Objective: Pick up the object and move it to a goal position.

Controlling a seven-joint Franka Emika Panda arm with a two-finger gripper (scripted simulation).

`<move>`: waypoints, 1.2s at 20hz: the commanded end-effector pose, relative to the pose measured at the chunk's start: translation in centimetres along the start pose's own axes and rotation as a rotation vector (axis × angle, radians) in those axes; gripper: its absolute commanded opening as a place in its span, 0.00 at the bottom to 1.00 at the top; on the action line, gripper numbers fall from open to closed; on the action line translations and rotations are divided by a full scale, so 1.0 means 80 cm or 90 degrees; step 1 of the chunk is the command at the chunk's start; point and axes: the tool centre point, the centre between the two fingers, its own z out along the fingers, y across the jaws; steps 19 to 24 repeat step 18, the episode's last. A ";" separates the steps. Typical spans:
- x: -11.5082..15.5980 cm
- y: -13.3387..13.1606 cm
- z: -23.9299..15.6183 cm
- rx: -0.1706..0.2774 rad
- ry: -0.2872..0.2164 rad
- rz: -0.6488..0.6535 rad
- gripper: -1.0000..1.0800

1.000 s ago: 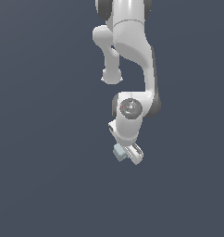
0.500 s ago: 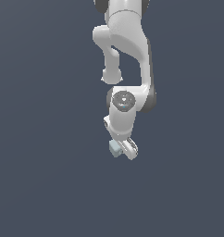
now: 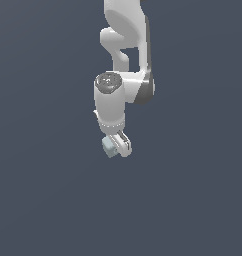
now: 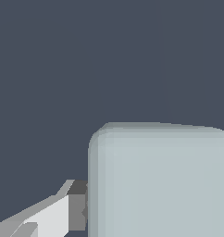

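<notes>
**A:** Start at the exterior view's left and work across. What do you have?

**B:** Nothing but flat dark backdrop until the middle. Then the cube, small and pale grey-blue, sitting at the tip of the gripper, with the white fingers just to its right in that view. The arm comes down from the top of the frame above them. Past that, dark backdrop again.

**A:** Is the gripper clamped on it?

**B:** You can read it as pinching the cube. In the wrist view the cube fills most of the near field, and one finger pad lies against its side face. The opposite finger is out of that frame, so you only see one contact. No surface shows beneath the cube in either view, so I judge it carried rather than resting.

**A:** How will it handle?

**B:** My guess is light and rigid. It is much smaller than the gripper, with flat matte faces and softly rounded edges. You should expect no give and nothing fragile. Matte faces ought to offer fair friction, though a small block can twist between narrow pads if you swing it hard.

**A:** Where should you hold it?

**B:** On two opposite flat faces, pads centred, away from the rounded edges. From here the pad looks set on a face, not a corner. No goal marker shows in either view, so you cannot judge the remaining travel.
</notes>
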 end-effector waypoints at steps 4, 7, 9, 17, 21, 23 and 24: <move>0.026 0.043 -0.041 0.001 0.000 0.000 0.00; 0.037 0.060 -0.059 0.000 0.000 0.000 0.00; 0.042 0.069 -0.067 0.000 0.000 0.000 0.00; 0.050 0.077 -0.077 0.000 0.001 0.000 0.00; 0.050 0.076 -0.077 0.000 0.001 0.000 0.00; 0.050 0.076 -0.077 0.000 0.001 0.000 0.00; 0.050 0.076 -0.077 0.000 0.001 0.000 0.00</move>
